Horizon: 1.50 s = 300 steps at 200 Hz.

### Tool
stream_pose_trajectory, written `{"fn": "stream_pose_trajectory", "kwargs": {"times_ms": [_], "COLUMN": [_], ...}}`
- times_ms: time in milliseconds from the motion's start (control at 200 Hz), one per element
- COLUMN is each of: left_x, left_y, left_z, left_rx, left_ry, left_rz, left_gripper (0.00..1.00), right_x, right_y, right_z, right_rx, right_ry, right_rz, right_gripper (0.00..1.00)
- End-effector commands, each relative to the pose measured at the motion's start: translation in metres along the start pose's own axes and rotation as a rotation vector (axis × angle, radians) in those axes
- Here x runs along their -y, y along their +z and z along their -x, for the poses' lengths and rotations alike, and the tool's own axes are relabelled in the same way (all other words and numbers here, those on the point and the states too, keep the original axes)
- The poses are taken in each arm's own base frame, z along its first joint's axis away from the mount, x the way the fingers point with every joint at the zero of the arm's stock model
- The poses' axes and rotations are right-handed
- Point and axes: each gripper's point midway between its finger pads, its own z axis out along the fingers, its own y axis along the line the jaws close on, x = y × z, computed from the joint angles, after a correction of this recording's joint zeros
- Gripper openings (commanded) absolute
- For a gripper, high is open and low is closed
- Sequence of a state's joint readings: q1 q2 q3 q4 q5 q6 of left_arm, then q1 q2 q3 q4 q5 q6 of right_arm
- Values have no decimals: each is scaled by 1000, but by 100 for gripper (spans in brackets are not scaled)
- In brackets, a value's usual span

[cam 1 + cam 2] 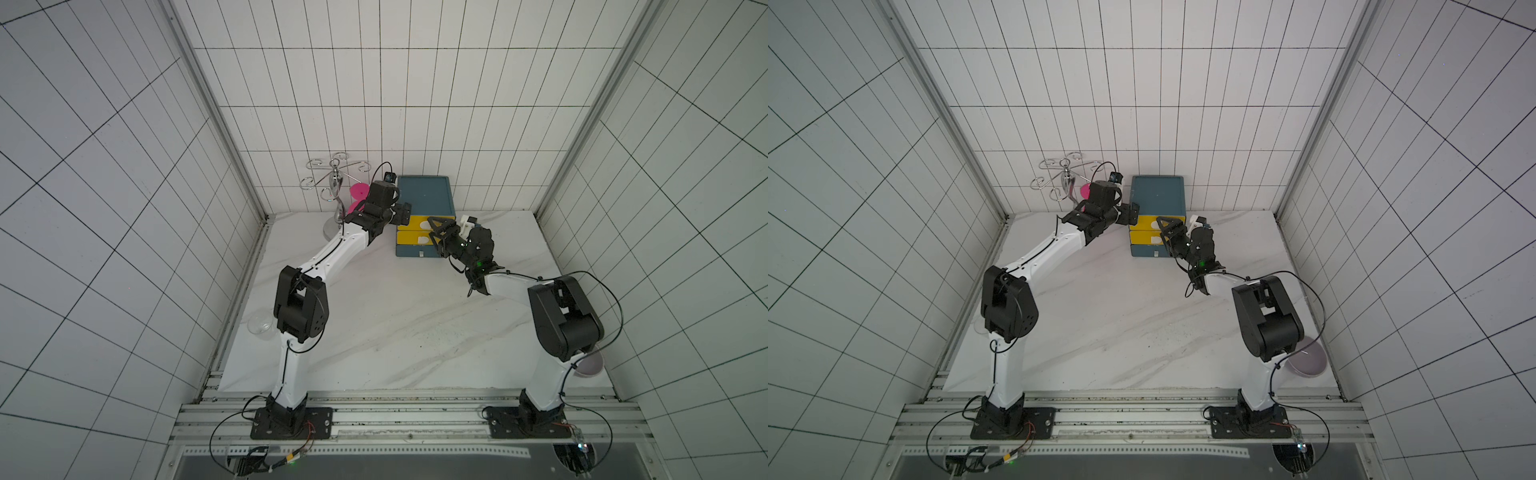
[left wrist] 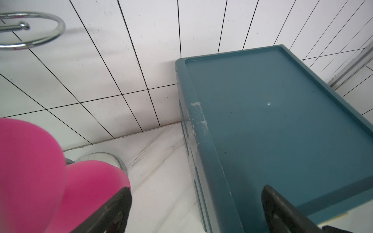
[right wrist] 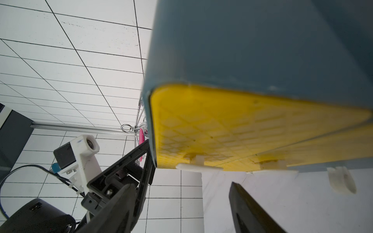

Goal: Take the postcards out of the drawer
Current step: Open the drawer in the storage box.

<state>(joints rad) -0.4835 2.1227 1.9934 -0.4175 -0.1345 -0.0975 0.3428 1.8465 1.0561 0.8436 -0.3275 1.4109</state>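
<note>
Cabinet (image 1: 424,195) stands at the middle of the table's (image 1: 395,332) far edge, back to the wall. Drawers are all shut. The postcards are not in view (presumably inside one drawer; which one I cannot tell).

Right hand (image 1: 435,232) sits in front of the drawer fronts, fingers apart, nothing between them. The top handle (image 3: 199,167) lies just ahead of the gap. Left hand (image 1: 402,212) is spread wide at the cabinet's top left front corner, gripping nothing.

Risks, as I judge them:
- The handle is a thin flat tab, so an off-centre pinch would slip off it.
- A pull could drag the whole cabinet toward the near edge if the left hand does not brace it.
- The left arm is close to the chrome rack (image 1: 334,178) and pink cup (image 1: 358,192); a swing would knock them.
- Opening the wrong drawer costs a step.

Count:
- drawers 3 (yellow fronts 2, blue front 1)
- white handles 3
- postcards seen 0
- hands 2
- rack 1
- clear glass (image 1: 261,324) 1, at the left edge
- bowl (image 1: 588,365) 1, at the near right corner
</note>
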Motion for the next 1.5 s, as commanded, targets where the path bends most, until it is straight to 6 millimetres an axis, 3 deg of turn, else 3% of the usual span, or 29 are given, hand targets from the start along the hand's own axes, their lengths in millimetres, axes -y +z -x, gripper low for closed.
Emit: {"fn": "stream_pose_trajectory", "kwargs": {"times_ms": [0, 330, 955, 1194, 1494], "left_x": [0, 0, -3, -4, -5], "left_y": [6, 6, 5, 5, 10], "left_z": [-2, -12, -21, -24, -28], "left_rx": [-7, -35, -54, -59, -66], "left_ry": [21, 41, 58, 57, 55], "left_rz": [14, 19, 33, 37, 40], "left_gripper": [99, 99, 99, 99, 99], "right_x": [-16, -9, -4, -2, -5], "right_y": [11, 23, 27, 19, -15], "right_z": [3, 3, 9, 3, -23], "right_rx": [32, 45, 80, 67, 45], "right_ry": [19, 43, 97, 100, 114], "right_rz": [43, 38, 51, 57, 64], "right_gripper": [74, 62, 39, 32, 31]}}
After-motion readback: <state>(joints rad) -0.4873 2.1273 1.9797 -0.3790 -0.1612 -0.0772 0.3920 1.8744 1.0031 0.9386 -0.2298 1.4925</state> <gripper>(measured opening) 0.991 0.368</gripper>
